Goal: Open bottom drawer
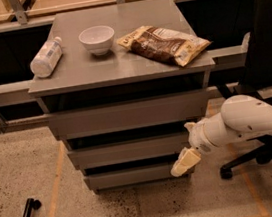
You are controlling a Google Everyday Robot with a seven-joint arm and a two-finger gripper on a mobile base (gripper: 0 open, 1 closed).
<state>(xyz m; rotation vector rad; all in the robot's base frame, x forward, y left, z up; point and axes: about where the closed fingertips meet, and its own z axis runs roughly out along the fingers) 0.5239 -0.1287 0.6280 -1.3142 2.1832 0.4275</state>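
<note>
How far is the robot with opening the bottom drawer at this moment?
Done: the gripper is down at the right end of the bottom drawer. In hand: getting hold of its front; whether it touches, I cannot tell. Left: the whole pull, since the front sits back under the middle drawer.

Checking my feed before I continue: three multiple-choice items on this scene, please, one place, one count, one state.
1. Where is the gripper?
A. at the right end of the bottom drawer
B. high above everything
C. out of view

2. How many things lie on the cabinet top?
A. two
B. three
C. five

3. The bottle is:
A. upright
B. lying on its side
C. hanging

Answers:
1 A, the gripper sits by that drawer's right corner.
2 B, bottle, bowl and snack bag.
3 B, its whole length rests on the top.
</note>
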